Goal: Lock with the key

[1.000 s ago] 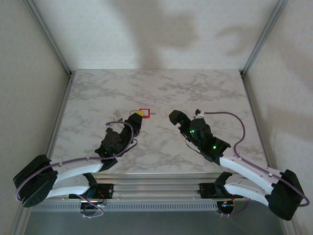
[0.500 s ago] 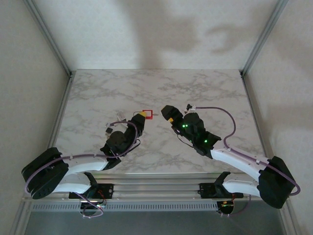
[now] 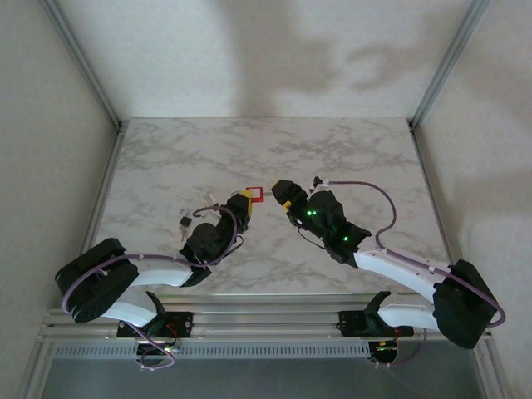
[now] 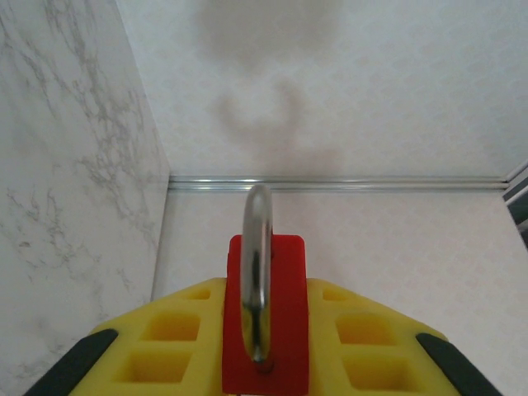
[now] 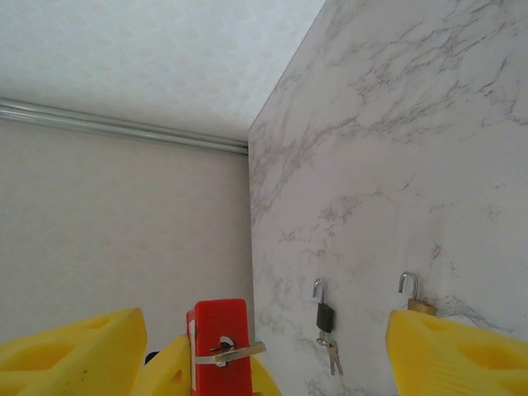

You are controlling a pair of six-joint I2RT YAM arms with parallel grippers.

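A red padlock (image 3: 255,194) hangs above the middle of the table with my left gripper (image 3: 246,201) shut on its body. In the left wrist view the red body (image 4: 285,330) sits between the yellow fingers (image 4: 177,330), its silver shackle (image 4: 257,264) pointing back toward the camera. A silver key (image 5: 233,353) sticks out of the keyhole in the red padlock (image 5: 216,326). My right gripper (image 3: 278,191) is just right of the lock. It stands open (image 5: 264,342), with the lock and key between its yellow fingers (image 5: 74,351), untouched.
A black padlock (image 5: 325,315) with a bunch of keys (image 5: 332,353) lies on the marble table (image 3: 349,158), left of the arms. A brass padlock (image 5: 415,302) lies beside it, partly behind my right finger. Aluminium posts stand at the table's back corners.
The left arm carried the red padlock rightward, uncovering the small padlocks on the table. The right gripper moved left to the lock and its jaws narrowed somewhat.
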